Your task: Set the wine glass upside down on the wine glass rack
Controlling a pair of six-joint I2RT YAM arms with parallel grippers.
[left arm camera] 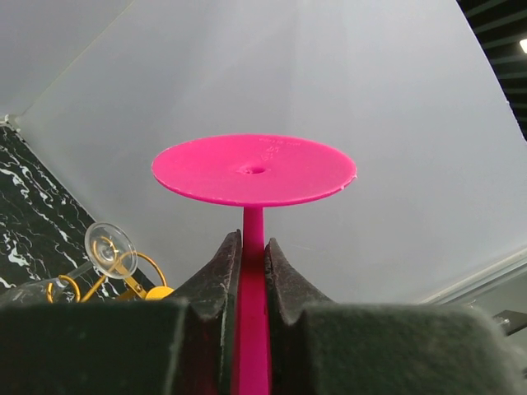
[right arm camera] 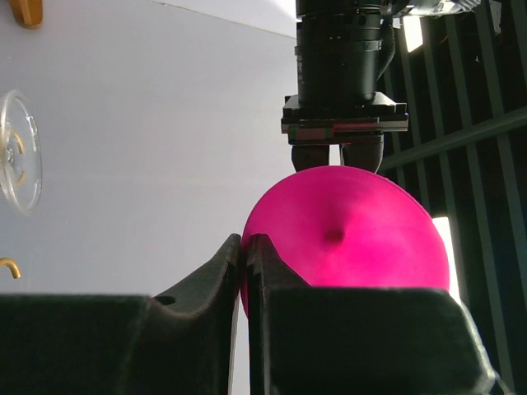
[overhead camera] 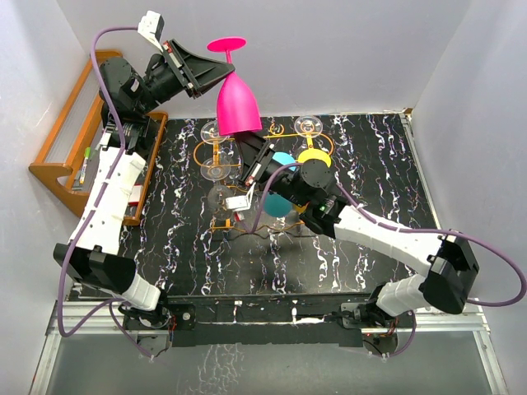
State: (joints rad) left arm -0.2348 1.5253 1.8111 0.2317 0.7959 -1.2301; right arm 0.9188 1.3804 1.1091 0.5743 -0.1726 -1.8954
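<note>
The pink wine glass hangs upside down in the air above the back of the orange wire rack, base up and bowl down. My left gripper is shut on its stem at the bowl end. My right gripper reaches up from below and its fingers are closed on the bowl's rim; the right wrist view looks up into the pink bowl. Part of the rack shows in the left wrist view.
Clear glasses hang on the rack, with a yellow glass and a teal one under my right arm. A stepped wooden shelf stands at the left wall. White walls close in at back and sides.
</note>
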